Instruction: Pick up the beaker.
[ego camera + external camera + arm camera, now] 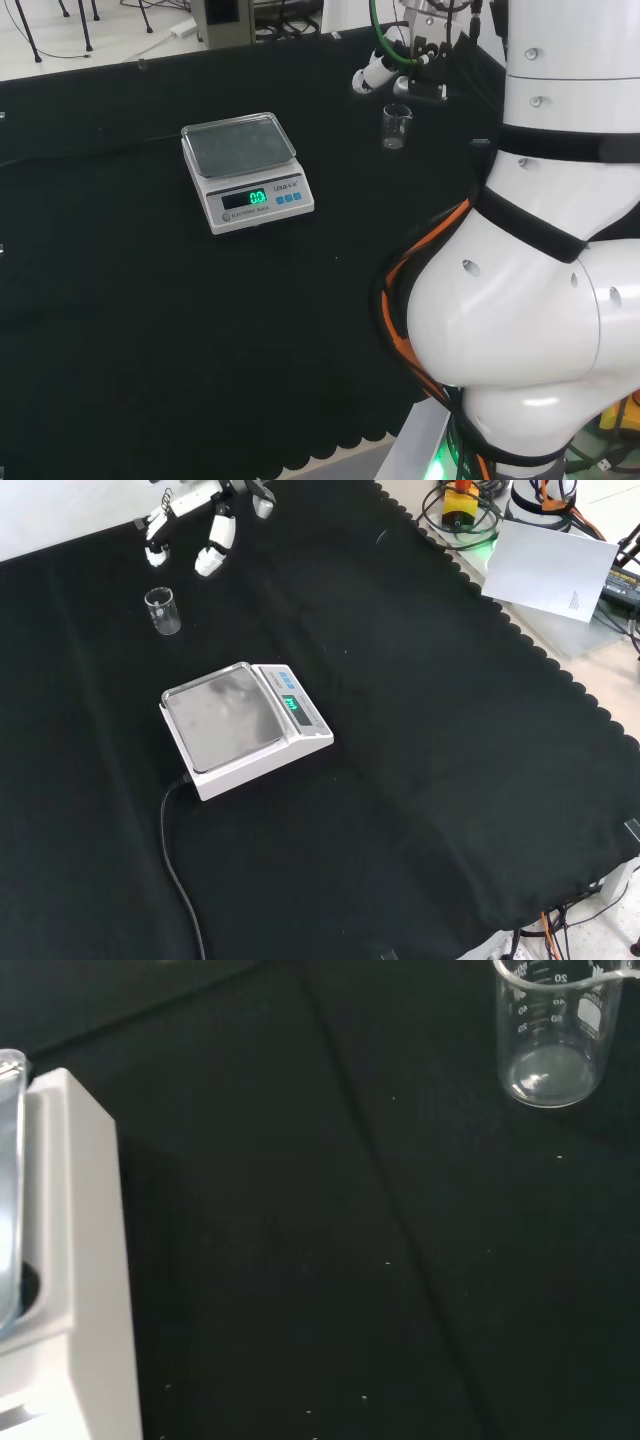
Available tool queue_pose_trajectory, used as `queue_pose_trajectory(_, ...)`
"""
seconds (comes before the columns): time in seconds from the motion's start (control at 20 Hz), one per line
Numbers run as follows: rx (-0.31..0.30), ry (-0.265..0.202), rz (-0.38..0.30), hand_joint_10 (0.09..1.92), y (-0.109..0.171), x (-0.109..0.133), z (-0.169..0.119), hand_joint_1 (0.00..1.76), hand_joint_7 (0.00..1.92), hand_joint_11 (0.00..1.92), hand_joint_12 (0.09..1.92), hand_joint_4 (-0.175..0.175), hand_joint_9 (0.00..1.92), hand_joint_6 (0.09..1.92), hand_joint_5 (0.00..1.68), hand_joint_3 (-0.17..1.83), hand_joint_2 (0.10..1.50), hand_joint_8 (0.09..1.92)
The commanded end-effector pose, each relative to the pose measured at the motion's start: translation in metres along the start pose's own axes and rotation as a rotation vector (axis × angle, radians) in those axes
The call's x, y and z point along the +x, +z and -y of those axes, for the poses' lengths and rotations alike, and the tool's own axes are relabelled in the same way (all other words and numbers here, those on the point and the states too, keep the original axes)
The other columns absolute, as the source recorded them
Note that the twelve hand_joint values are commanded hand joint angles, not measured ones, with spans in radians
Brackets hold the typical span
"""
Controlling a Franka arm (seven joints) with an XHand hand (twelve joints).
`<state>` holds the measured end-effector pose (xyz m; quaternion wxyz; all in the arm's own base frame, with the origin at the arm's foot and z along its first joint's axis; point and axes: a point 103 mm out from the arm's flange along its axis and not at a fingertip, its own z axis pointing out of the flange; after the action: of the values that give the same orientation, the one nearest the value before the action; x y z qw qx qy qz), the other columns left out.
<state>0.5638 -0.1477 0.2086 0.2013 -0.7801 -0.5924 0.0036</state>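
My hand (205,525) hovers near the beaker (162,610), fingers relaxed, holding nothing. The beaker stands upright on the tabletop (430,740), apart from the scale (243,727). I should lower beside it, then wrap evenly without tipping it.

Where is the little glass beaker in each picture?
Head view: the beaker stands upright at upper centre-right, right of the scale, just below the hand.
Front view: the beaker is upper left, beyond the scale.
Wrist view: the beaker is at one corner.
Shared landmark: the scale.
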Motion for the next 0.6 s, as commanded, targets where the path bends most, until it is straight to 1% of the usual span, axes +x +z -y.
queue_pose_trajectory(0.05, -0.077, 0.026, 0.127, 0.92, 0.015, -0.006, -0.018, 0.77, 0.27, 0.16, 1.46, -0.101, 0.39, 0.86, 0.37, 0.52, 0.78, 0.86)
queue_pose_trajectory(0.1, -0.085, 0.029, 0.132, 0.92, 0.018, -0.008, -0.022, 0.77, 0.26, 0.16, 1.46, -0.101, 0.38, 0.86, 0.37, 0.52, 0.78, 0.85)
queue_pose_trajectory(0.15, -0.079, 0.034, 0.124, 0.92, 0.021, -0.011, -0.027, 0.78, 0.25, 0.16, 1.46, -0.101, 0.38, 0.85, 0.37, 0.52, 0.78, 0.85)
queue_pose_trajectory(0.35, -0.046, 0.043, 0.082, 0.93, 0.025, -0.024, -0.045, 0.78, 0.24, 0.16, 1.46, -0.1, 0.36, 0.86, 0.36, 0.53, 0.78, 0.87)
queue_pose_trajectory(0.6, -0.011, 0.048, 0.061, 0.94, 0.022, -0.037, -0.067, 0.79, 0.23, 0.17, 1.46, -0.1, 0.35, 0.86, 0.35, 0.53, 0.77, 0.87)
